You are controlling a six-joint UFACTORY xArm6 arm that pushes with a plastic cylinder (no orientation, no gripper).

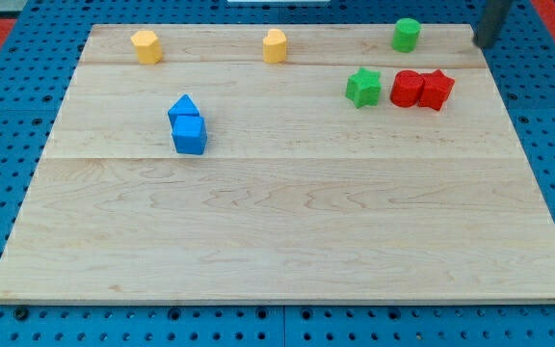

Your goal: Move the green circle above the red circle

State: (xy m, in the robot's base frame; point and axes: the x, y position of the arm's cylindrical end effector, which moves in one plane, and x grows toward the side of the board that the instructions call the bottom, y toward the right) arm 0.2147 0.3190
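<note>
The green circle stands near the board's top edge, toward the view's right. The red circle sits below it, touching a red star-shaped block on its right. My tip is at the view's top right, to the right of the green circle and apart from it, above the red star. The rod runs up out of the view.
A green star lies just left of the red circle. Two yellow blocks stand along the top edge. A blue triangle-like block and a blue cube touch at the left middle. The wooden board lies on blue pegboard.
</note>
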